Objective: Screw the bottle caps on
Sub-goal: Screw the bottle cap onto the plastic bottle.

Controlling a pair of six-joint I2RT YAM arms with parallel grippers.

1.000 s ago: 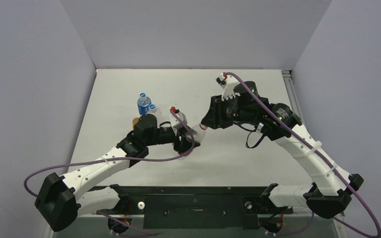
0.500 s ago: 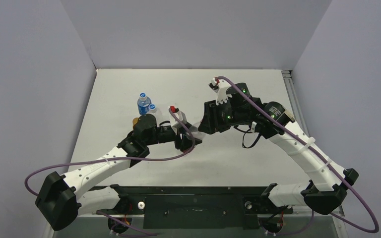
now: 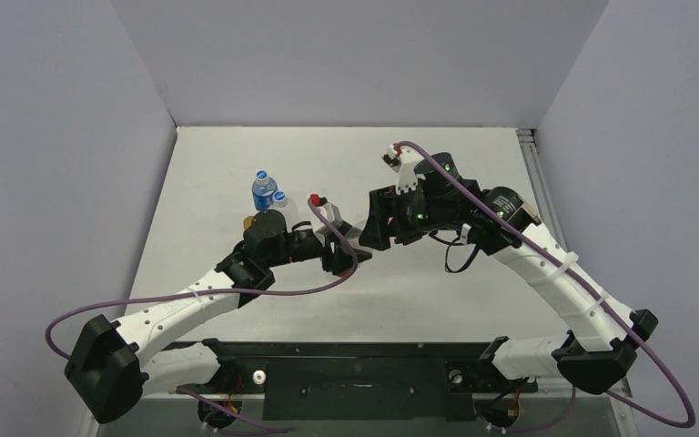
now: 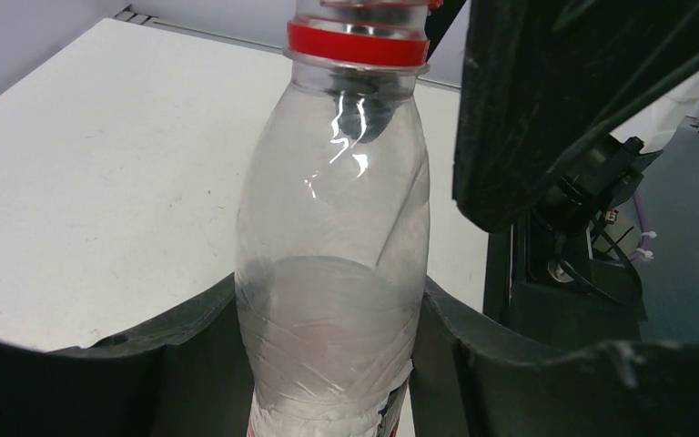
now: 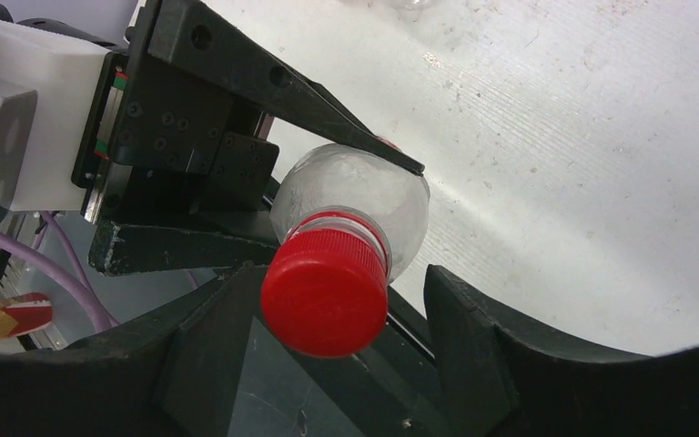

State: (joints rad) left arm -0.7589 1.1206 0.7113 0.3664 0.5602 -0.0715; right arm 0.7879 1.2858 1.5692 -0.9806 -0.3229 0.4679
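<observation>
My left gripper (image 4: 328,314) is shut on the body of a clear plastic bottle (image 4: 332,246), which it holds off the table and tilted toward the right arm. A red cap (image 5: 328,291) sits on the bottle's neck above a red ring (image 4: 357,43). Open jaws of my right gripper (image 5: 337,278) straddle that cap. The left finger lies close against it and a clear gap shows before the right finger (image 5: 460,319). In the top view the two grippers (image 3: 339,249) (image 3: 370,228) meet over the middle of the table, and the bottle is mostly hidden between them.
A small blue-labelled bottle (image 3: 261,188) stands at the back left with a clear, blue-capped bottle (image 3: 279,196) beside it. An orange cap (image 3: 249,221) lies just behind the left arm's wrist. White walls enclose the table (image 3: 437,291) on three sides.
My right gripper has opened off the red cap, and its wrist has turned and shifted slightly left. The left gripper keeps the bottle still.
</observation>
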